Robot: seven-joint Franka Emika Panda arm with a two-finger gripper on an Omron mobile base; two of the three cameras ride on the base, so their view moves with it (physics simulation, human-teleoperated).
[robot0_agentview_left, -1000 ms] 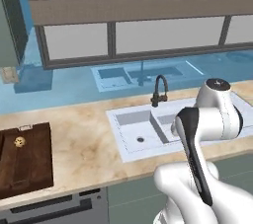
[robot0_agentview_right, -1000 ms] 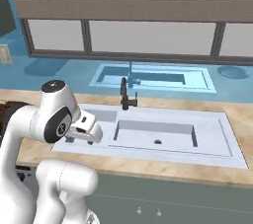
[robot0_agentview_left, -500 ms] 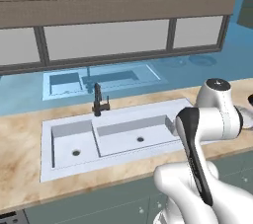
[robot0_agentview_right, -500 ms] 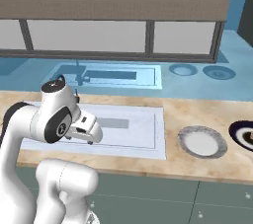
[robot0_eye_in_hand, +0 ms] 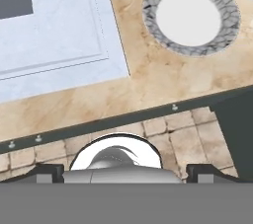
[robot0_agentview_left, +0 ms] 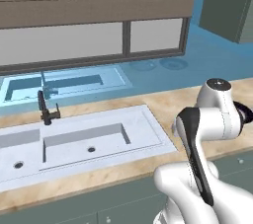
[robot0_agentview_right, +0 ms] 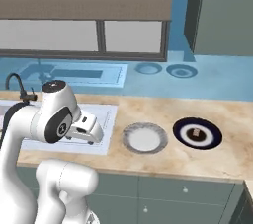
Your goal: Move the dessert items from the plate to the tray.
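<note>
Currently the counter [robot0_agentview_right: 207, 161] carries the sink [robot0_agentview_right: 101, 119], then the plate [robot0_agentview_right: 145, 137] with grey rim and bare-looking white centre, a brown dessert piece discernible on the dark-blue-rimmed plate to its right; gripper [robot0_agentview_right: 93, 133] hangs wide and empty beside the grey-rimmed one, so centre over the dark-blue-rimmed plate before descending.
</note>
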